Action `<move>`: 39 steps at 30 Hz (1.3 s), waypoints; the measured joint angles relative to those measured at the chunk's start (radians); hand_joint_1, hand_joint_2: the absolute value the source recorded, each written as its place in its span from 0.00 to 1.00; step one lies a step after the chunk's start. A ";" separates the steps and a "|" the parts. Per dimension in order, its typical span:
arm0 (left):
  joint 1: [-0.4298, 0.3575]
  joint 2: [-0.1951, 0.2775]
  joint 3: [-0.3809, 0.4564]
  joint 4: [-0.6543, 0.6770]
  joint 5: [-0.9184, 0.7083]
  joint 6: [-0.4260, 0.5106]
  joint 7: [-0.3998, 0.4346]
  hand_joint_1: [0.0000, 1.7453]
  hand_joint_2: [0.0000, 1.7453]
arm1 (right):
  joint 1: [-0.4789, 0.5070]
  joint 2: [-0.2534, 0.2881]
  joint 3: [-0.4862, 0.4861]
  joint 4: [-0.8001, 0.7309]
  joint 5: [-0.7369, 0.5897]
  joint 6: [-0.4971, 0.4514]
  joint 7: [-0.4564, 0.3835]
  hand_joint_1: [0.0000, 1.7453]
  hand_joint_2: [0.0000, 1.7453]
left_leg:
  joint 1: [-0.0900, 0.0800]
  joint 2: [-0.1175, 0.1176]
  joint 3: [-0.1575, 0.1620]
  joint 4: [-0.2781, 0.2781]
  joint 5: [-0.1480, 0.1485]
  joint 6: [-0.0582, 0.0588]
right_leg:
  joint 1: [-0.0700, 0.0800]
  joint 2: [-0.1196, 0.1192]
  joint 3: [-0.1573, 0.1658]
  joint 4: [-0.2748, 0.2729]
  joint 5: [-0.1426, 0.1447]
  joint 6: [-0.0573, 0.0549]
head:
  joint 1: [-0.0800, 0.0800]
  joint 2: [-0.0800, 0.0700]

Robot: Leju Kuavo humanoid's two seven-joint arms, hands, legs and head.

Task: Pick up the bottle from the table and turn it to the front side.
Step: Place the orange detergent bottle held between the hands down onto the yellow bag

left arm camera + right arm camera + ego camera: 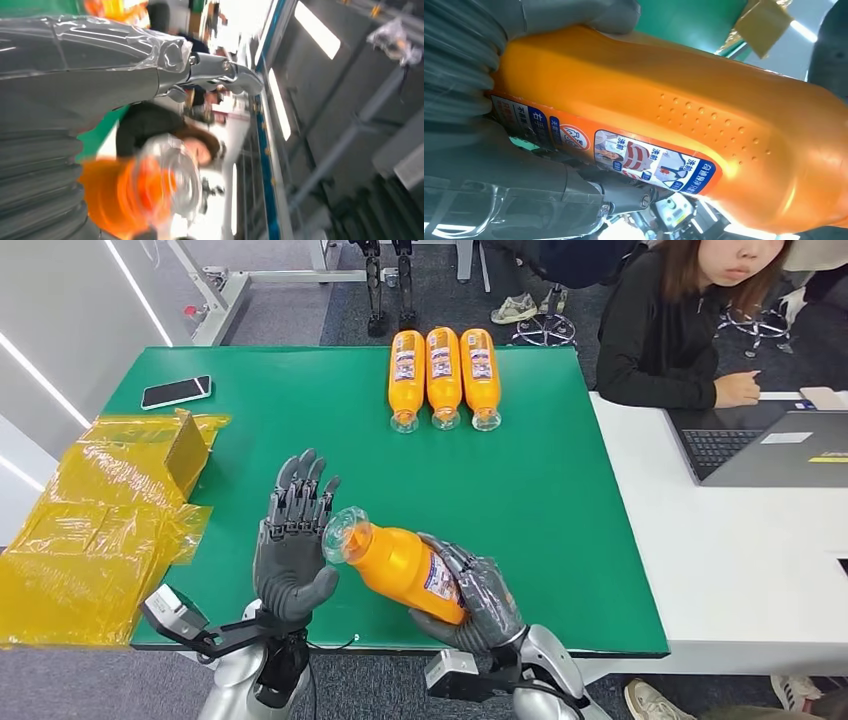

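Orange bottle (402,562) sits tilted in the right hand (476,598), whose fingers wrap its labelled body above the green table (560,510). Beside its clear cap, the left hand (292,540) stands upright, fingers spread, grasping nothing.

Bright even overhead light, soft shadows; left wrist view motion-blurred, with glaring ceiling strips (316,29).

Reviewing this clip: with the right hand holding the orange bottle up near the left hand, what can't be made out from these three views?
- Held bottle: its base, hidden in the head view by the right hand.
- Its label: not fully readable in the right wrist view, partly covered by fingers.
- Left hand: whether it touches the bottle's clear cap; the left wrist view is motion-blurred.
- Three bottles at the table's far edge: labels too small.
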 joint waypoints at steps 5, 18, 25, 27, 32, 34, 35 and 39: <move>0.001 0.001 -0.031 -0.021 0.072 -0.086 0.020 0.00 1.00 | -0.031 0.021 0.011 0.030 -0.015 0.011 -0.006 1.00 1.00 | 0.000 0.000 0.000 0.000 0.000 0.000 | 0.000 0.000 0.000 0.000 0.000 0.000 | 0.000 0.000; 0.010 0.001 -0.065 -0.045 0.092 -0.095 0.032 0.00 1.00 | -0.069 0.047 0.048 0.063 -0.059 0.058 -0.035 1.00 1.00 | 0.000 0.000 0.000 0.000 0.000 0.000 | 0.000 0.000 0.000 0.000 0.000 0.000 | 0.000 0.000; 0.001 0.002 -0.070 -0.035 0.076 -0.035 0.033 0.00 1.00 | -0.109 0.078 0.125 0.041 -0.072 0.087 0.013 1.00 1.00 | 0.000 0.000 0.000 0.000 0.000 0.000 | 0.000 0.000 0.000 0.000 0.000 0.000 | 0.000 0.000; -0.012 0.003 -0.070 -0.013 0.064 -0.009 0.022 0.00 1.00 | -0.125 0.081 0.145 0.035 -0.080 0.098 0.025 1.00 1.00 | 0.000 -0.001 0.000 0.000 0.001 0.000 | 0.000 -0.001 0.000 0.000 0.000 0.000 | 0.000 0.000; -0.037 0.004 -0.065 0.039 0.032 0.043 -0.003 0.00 1.00 | -0.142 0.083 0.174 0.029 -0.097 0.122 0.040 1.00 1.00 | 0.000 -0.001 0.000 0.000 0.001 0.000 | 0.000 -0.001 0.000 0.000 0.000 0.000 | 0.000 0.000; -0.039 0.006 -0.061 0.048 0.022 0.057 -0.005 0.38 1.00 | -0.143 0.083 0.180 0.029 -0.102 0.132 0.046 1.00 1.00 | 0.000 -0.001 -0.001 0.000 0.001 0.000 | 0.000 -0.001 0.000 0.000 0.000 0.000 | 0.000 0.000; -0.038 0.007 -0.058 0.051 0.015 0.063 -0.006 0.63 1.00 | -0.144 0.083 0.183 0.029 -0.103 0.136 0.049 1.00 1.00 | 0.000 -0.001 -0.001 0.000 0.001 0.000 | 0.000 -0.001 0.000 0.000 0.000 0.000 | 0.000 0.000; -0.034 0.011 -0.044 0.054 -0.010 0.084 -0.008 1.00 1.00 | -0.151 0.089 0.189 0.041 -0.109 0.152 0.059 1.00 1.00 | 0.000 -0.001 -0.001 0.000 0.001 0.000 | 0.000 -0.001 0.000 0.000 0.000 0.000 | 0.000 0.000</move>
